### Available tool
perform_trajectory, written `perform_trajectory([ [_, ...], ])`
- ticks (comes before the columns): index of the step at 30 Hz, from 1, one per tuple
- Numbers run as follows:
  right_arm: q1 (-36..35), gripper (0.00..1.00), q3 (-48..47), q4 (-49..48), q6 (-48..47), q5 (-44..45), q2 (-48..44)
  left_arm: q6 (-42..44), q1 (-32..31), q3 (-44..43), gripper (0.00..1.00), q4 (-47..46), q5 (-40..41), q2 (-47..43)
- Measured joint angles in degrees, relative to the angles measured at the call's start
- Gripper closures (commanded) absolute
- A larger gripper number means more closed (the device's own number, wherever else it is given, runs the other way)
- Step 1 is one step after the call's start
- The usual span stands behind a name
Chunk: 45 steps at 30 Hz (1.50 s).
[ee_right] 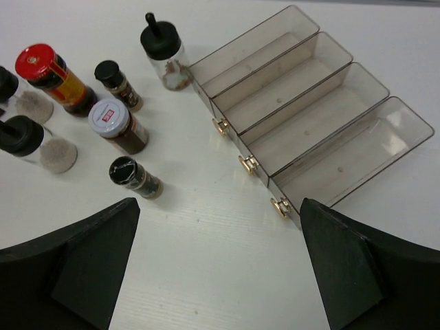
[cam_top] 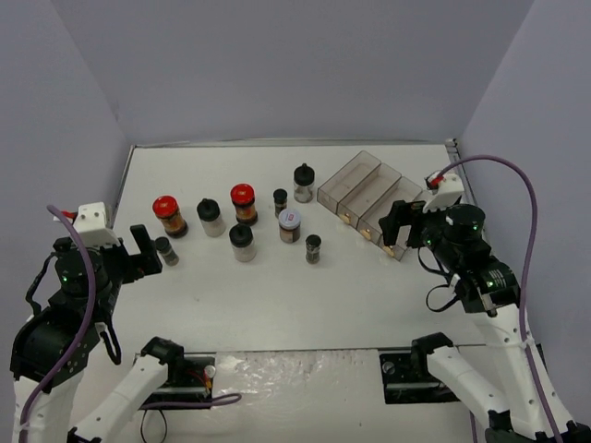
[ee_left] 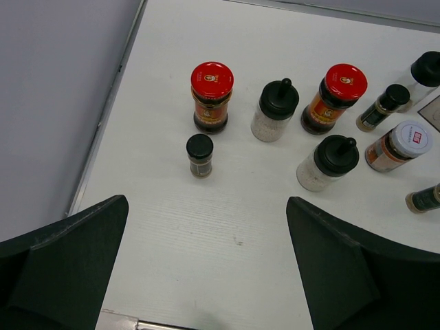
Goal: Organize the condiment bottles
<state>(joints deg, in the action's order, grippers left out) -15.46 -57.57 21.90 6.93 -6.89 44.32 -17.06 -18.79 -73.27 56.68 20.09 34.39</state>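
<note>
The condiment bottles stand loosely grouped mid-table. Two red-capped jars (cam_top: 169, 215) (cam_top: 243, 203) hold brown contents. Black-capped shakers (cam_top: 211, 217) (cam_top: 243, 243) (cam_top: 304, 183) are clear. A white-lidded jar (cam_top: 290, 224) stands among small dark jars (cam_top: 280, 201) (cam_top: 313, 248) (cam_top: 166, 250). My left gripper (cam_top: 143, 251) (ee_left: 206, 261) is open and empty, just left of the small dark jar (ee_left: 200, 155). My right gripper (cam_top: 397, 226) (ee_right: 220, 261) hangs open and empty beside the tray's near end, with a small dark jar (ee_right: 135, 177) ahead on its left.
A clear plastic tray (cam_top: 369, 194) (ee_right: 323, 130) with several long empty compartments lies at the back right, gold handles facing the bottles. Grey walls enclose the table on three sides. The table's left edge (ee_left: 103, 124) runs close to the left gripper.
</note>
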Motion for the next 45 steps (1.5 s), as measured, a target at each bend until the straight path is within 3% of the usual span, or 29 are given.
perform_trajectory([
  [9,-2.5,0.0,-5.8,-3.8,-2.8,-5.4,19.5,-2.4,0.0,0.3,0.03,-0.2,-4.1,3.9],
  [18,-16.1,0.0,-14.0,-10.6,-6.4,-5.4,38.0,-5.0,0.0,4.0,0.03,0.3,-7.6,9.0],
  [27,-21.4,0.0,-17.4,-16.1,-8.9,-5.4,54.6,-5.1,0.0,4.9,0.03,0.2,-8.2,8.5],
  [36,-22.4,0.01,-23.9,-18.7,-9.8,-5.0,64.6,-5.1,0.0,4.9,0.03,0.6,-8.0,7.6],
  [45,-23.2,0.14,-24.3,-20.1,-9.9,-3.6,67.3,-5.1,0.0,4.9,0.03,0.9,-7.8,7.7],
])
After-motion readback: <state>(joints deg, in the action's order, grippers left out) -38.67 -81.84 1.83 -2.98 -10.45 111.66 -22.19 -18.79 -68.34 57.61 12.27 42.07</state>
